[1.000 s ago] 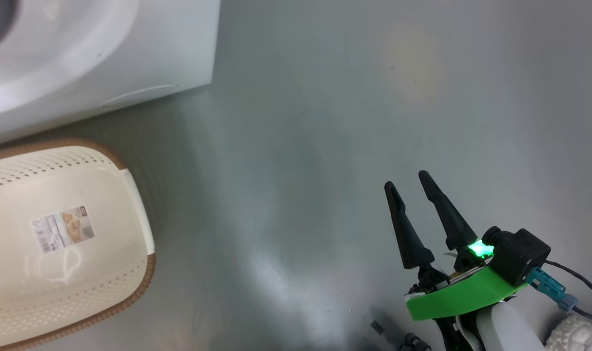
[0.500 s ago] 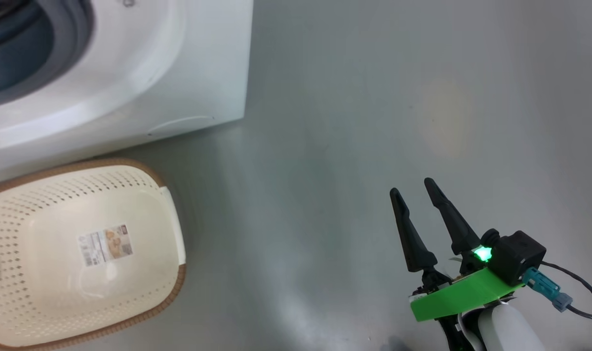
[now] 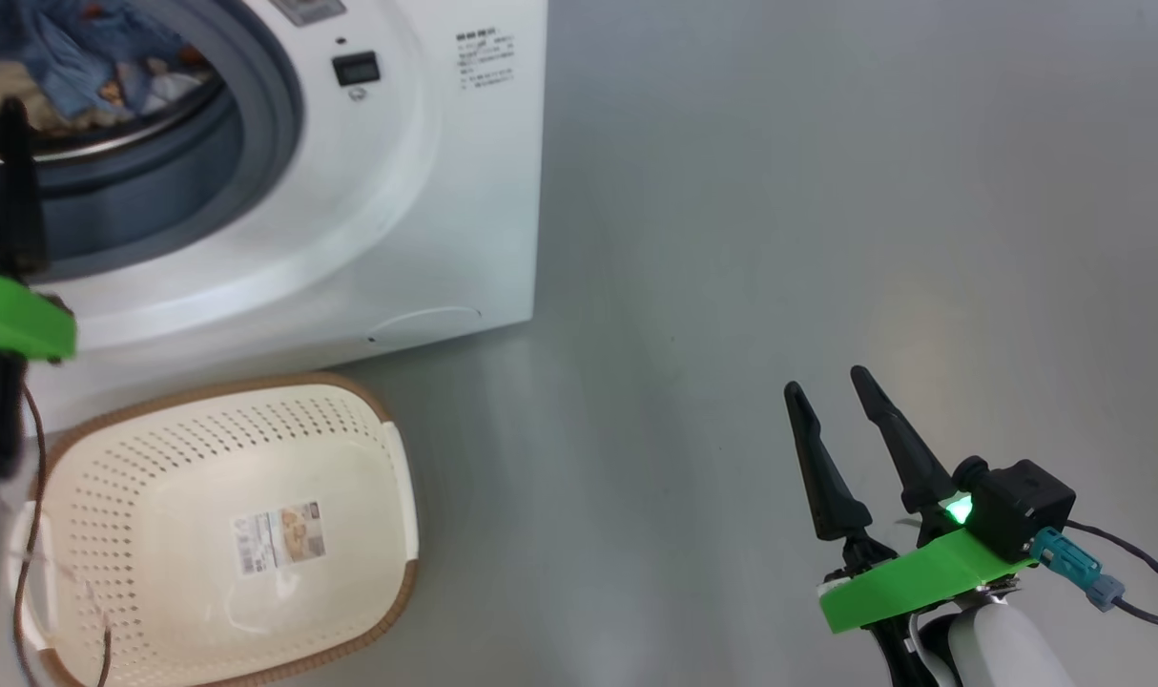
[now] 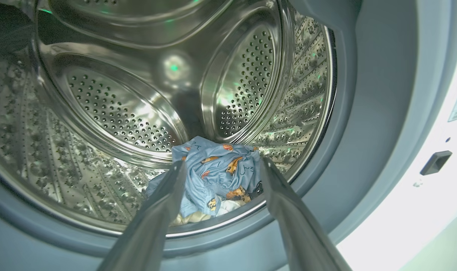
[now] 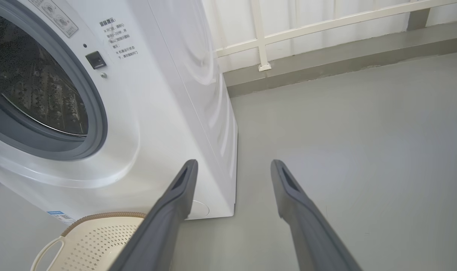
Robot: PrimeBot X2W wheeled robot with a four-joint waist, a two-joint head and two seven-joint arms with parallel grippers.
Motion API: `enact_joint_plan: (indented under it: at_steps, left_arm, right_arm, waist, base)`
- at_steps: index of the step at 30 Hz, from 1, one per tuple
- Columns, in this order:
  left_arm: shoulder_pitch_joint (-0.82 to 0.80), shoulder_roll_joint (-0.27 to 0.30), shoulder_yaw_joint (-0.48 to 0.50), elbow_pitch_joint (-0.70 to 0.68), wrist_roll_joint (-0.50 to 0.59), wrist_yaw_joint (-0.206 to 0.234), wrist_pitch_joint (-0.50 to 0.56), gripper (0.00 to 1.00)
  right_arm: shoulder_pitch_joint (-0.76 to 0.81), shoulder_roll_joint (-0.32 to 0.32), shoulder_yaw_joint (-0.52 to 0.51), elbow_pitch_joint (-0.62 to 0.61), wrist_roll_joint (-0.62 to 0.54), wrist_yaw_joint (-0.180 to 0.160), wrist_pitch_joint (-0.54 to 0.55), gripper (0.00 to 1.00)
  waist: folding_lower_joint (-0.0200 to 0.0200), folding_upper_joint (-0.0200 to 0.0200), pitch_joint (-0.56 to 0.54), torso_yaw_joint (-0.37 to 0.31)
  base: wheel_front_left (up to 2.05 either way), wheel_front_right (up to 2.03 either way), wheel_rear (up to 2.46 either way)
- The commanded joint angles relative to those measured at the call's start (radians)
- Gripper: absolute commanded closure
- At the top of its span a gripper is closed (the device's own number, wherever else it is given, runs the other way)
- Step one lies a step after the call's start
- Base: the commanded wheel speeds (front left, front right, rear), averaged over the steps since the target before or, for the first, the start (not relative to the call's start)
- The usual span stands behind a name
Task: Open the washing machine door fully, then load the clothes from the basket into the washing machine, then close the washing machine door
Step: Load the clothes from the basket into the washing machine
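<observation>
The clothes (image 4: 217,169) lie heaped at the front of the steel drum (image 4: 119,113) of the washing machine (image 3: 426,191). Our left gripper (image 4: 223,163) points into the drum, fingers apart. We see the basket (image 3: 159,534) on the floor (image 3: 732,191) just before the machine, its label sticker (image 3: 279,537) showing on its bare bottom. Our right gripper (image 3: 827,382) hovers over the floor, fingers apart too.
</observation>
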Motion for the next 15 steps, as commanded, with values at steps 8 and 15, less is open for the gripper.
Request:
enact_joint_plan:
  at_steps: [8, 15]
  left_arm:
    - [0.190, -0.014, 0.146, -0.148, 0.071, 0.033, -0.008, 0.00]
    - [0.355, -0.068, 0.242, -0.259, 0.133, 0.041, -0.008, 0.00]
  right_arm:
    - [0.043, -0.001, 0.005, 0.004, -0.005, 0.006, -0.005, 0.00]
    - [0.063, -0.001, -0.012, 0.016, -0.009, 0.006, -0.005, 0.00]
  waist:
    - [0.0000, 0.0000, -0.116, 0.044]
    - [0.0000, 0.0000, -0.170, 0.069]
  base:
    - [0.00, 0.00, 0.00]
    - [0.00, 0.00, 0.00]
